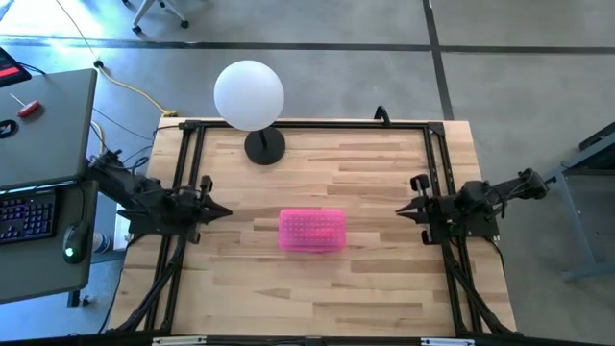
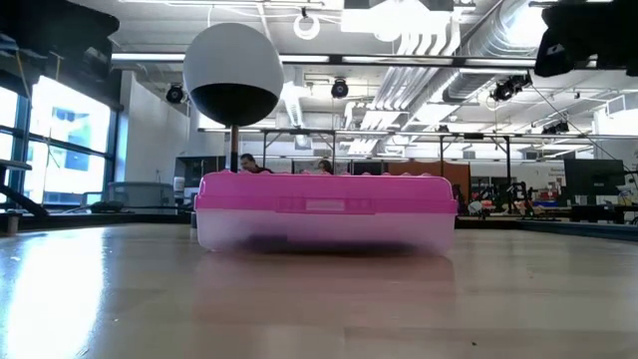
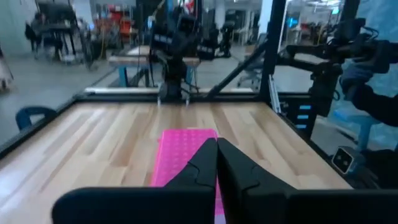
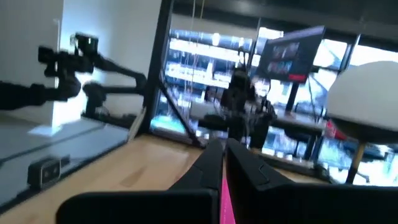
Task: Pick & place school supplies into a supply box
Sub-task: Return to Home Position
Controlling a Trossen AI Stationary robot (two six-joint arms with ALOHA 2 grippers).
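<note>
Box (image 1: 312, 231) lies flat at the middle of the surface (image 1: 375, 173) with its lid (image 2: 326, 189) down. No supplies lie loose around it, so I judge the packing done. The lid is bright pink plastic with rounded corners and small bumps on top; the base (image 2: 319, 231) under it is cloudy clear plastic. My left jaws are pressed together at the left edge and my right jaws likewise at the right, both pointing inward, empty and well apart from the box, which I take for a parked pose. Behind it stands a smooth white globe lamp (image 1: 250, 94) on a thin black stem.
</note>
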